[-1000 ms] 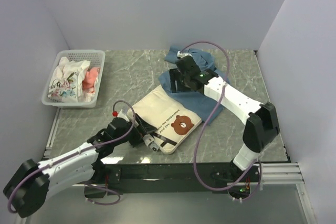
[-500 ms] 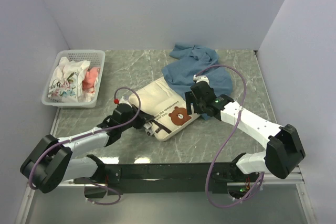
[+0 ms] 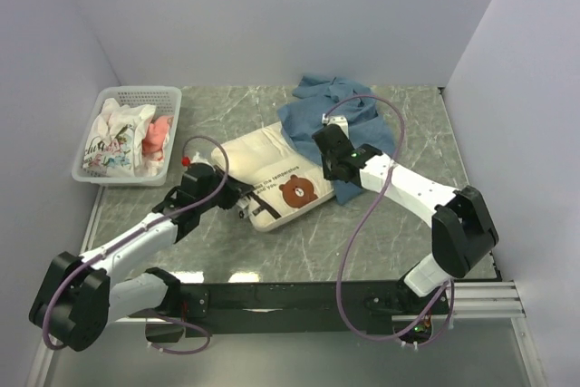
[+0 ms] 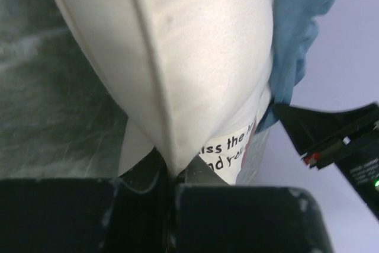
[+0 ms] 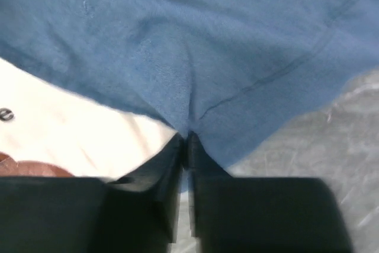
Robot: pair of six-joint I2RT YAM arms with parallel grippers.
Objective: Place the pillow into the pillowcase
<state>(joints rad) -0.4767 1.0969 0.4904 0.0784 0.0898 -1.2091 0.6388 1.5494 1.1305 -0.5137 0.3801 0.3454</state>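
The cream pillow (image 3: 263,169) lies mid-table, its bear print (image 3: 297,191) facing up. My left gripper (image 3: 248,199) is shut on the middle of the pillow's left edge; in the left wrist view the left gripper (image 4: 173,173) pinches the pillow (image 4: 195,57) at its seam. The blue pillowcase (image 3: 349,124) lies crumpled behind and to the right of the pillow, overlapping its right end. My right gripper (image 3: 327,140) is shut on the pillowcase's edge. The right wrist view shows the right gripper (image 5: 188,140) pinching a fold of the pillowcase (image 5: 195,45), with the pillow (image 5: 65,128) just left of it.
A white mesh basket (image 3: 100,174) holding white floral and pink cloths stands at the table's far left. Walls close in the table on the left, back and right. The right arm's black link (image 4: 337,140) shows beyond the pillow in the left wrist view.
The left gripper closed on the middle of the pillow's left edge, and the pillow slid left and away. The right gripper swung down to the pillow's right end, then back a little, and closed on the pillowcase.
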